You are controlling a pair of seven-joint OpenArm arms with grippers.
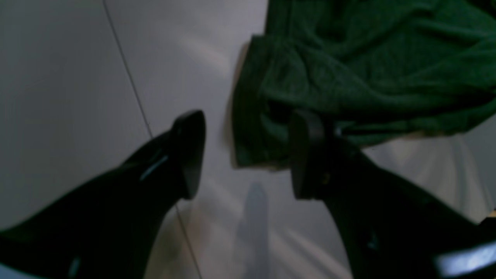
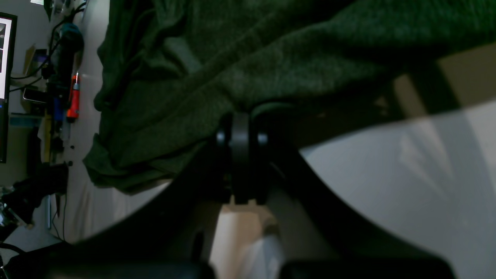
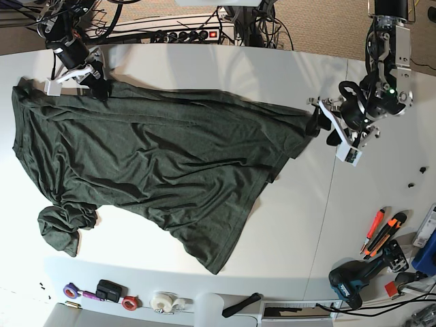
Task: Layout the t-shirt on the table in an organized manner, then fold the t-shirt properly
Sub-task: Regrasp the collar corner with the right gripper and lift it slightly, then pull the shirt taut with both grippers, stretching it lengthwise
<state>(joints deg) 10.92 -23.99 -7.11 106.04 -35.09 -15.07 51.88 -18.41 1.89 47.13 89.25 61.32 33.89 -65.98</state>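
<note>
Black fingers (image 1: 190, 155) of the left gripper (image 1: 248, 155) fill the lower part of the left wrist view, spread wide with bare white table (image 1: 69, 77) showing between them. One finger stands clear on the left of the frame; the other sits against a bunched edge of the t-shirt (image 1: 368, 69) at center right, though nothing is pinched between them.

In the right wrist view the right gripper (image 2: 240, 145) is pressed shut — its two fingers meet at center frame, right at the underside of a thick fold of the dark green cloth; whether fabric is actually caught between them cannot be made out.

From the base view the t-shirt (image 3: 150, 170) lies across the left and middle of the table (image 3: 204, 68), spread out but not flat. It is a plain dark green, with long soft creases running diagonally. One corner reaches the upper left of the frame beside the right gripper (image 3: 95, 87); another stretches to a narrow point at center right, close to the left gripper (image 3: 327, 129). A sleeve is crumpled into a lump at lower left, and the lower hem tapers to a point near the bottom center.

Tape rolls (image 3: 163, 303) sit along the bottom edge — hand tools (image 3: 381, 235) lie at lower right.
</note>
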